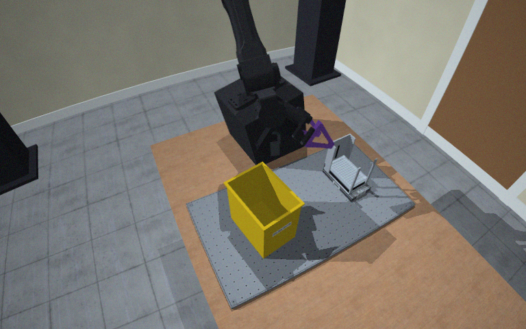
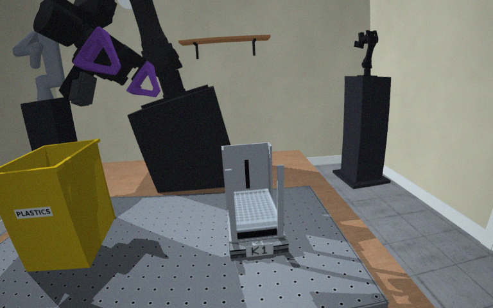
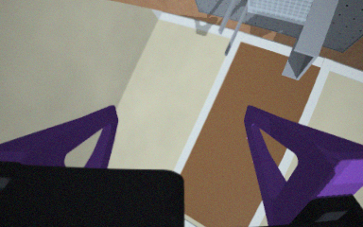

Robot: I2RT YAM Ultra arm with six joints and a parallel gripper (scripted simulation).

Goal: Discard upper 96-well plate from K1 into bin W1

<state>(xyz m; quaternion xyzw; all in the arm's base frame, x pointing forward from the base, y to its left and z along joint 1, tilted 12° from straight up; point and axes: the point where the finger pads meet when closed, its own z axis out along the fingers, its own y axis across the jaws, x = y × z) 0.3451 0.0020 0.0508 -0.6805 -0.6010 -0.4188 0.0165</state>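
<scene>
The grey stack rack K1 [image 2: 254,203] stands on the perforated plate and also shows in the top view [image 1: 346,171]. A white 96-well plate [image 2: 254,209] lies on top in it, with a dark gap below; the lower plate is mostly hidden. The yellow plastics bin W1 [image 1: 264,207] stands upright to the left, labelled PLASTICS [image 2: 51,203]. My gripper [image 2: 123,70] with purple fingers is open and empty, high above the bench behind the bin and well away from the rack. In the wrist view the fingers stand wide apart, and the rack's top [image 3: 284,19] shows at the upper edge.
The arm's black base block [image 1: 264,116] stands behind the plate. Black pillars stand on the floor at back right [image 2: 365,128] and at left [image 1: 15,162]. A wooden shelf [image 2: 223,40] hangs on the back wall.
</scene>
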